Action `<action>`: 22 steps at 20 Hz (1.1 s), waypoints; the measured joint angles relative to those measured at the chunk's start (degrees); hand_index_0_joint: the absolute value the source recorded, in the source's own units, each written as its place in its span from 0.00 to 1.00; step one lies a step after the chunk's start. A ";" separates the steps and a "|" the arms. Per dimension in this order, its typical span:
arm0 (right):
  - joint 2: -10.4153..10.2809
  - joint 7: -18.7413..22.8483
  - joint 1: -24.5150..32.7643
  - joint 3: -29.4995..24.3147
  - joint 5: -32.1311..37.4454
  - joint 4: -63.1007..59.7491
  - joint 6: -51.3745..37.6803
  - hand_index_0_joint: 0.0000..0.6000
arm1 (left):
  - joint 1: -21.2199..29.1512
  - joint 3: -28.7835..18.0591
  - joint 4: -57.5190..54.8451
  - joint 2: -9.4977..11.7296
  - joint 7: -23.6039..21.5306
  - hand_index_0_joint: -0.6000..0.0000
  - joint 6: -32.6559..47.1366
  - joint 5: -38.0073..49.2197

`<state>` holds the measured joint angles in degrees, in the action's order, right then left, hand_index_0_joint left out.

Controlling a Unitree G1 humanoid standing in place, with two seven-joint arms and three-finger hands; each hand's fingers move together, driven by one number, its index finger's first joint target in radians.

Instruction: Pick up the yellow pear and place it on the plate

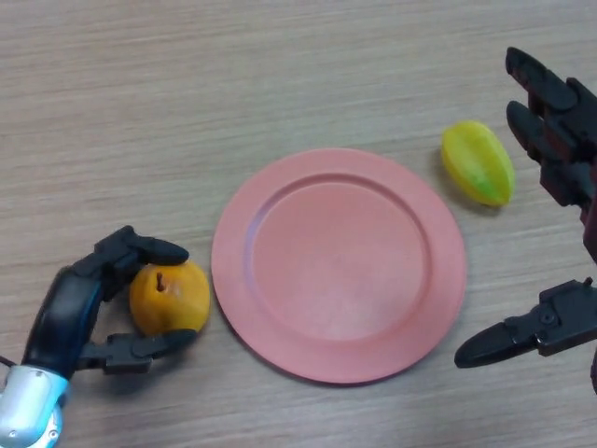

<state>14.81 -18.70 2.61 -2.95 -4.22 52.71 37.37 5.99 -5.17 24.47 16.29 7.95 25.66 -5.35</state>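
A round, salmon-pink plastic plate with a shallow raised rim lies flat near the middle of a pale wood-grain table, and nothing rests on it. Just beside its left edge sits the yellow-orange, rounded pear, its small dark stem dimple turned upward; the fruit stands on the tabletop, close to the plate's rim but not on the plate. The robot's left hand, black with a silver-white wrist cuff, comes in from the lower left corner and wraps the pear — its upper fingers curl over the top of the fruit while the thumb reaches under the lower side, so that the pear sits pinched between them. Whether the fruit is lifted off the surface or still resting on it cannot be told from this view, though a soft shadow lies under it. On the far side of the plate, well apart from the pear, lies a ridged yellow-green starfruit, tilted with one end pointing toward the upper left and set just off the plate's upper right rim. The right hand shows along the right edge — its fingers stretch straight toward the upper left just beside the starfruit, the thumb points left lower down near the plate's lower right rim, and the wide-spread hand holds nothing.
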 measured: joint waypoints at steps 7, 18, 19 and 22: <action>0.01 0.00 -0.77 -2.26 0.30 1.01 1.23 0.00 | -3.17 -1.51 -27.65 -0.04 -0.86 0.00 -18.60 7.77; 0.03 1.54 -2.07 -7.51 4.65 3.93 1.24 0.00 | 8.74 13.71 -11.27 -5.75 -0.32 0.00 -18.06 -0.40; 0.04 1.57 -2.29 -7.67 4.67 4.18 1.24 0.00 | 9.65 16.08 -8.84 -5.96 -1.80 0.00 -17.96 -0.51; 0.33 1.56 -3.40 -9.55 4.69 4.31 1.23 0.00 | 11.60 17.81 -7.23 -6.03 -3.18 0.08 -16.41 0.55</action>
<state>15.14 -17.14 -0.79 -12.50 0.47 57.02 38.60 17.59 12.64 17.24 10.26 4.77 9.24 -4.80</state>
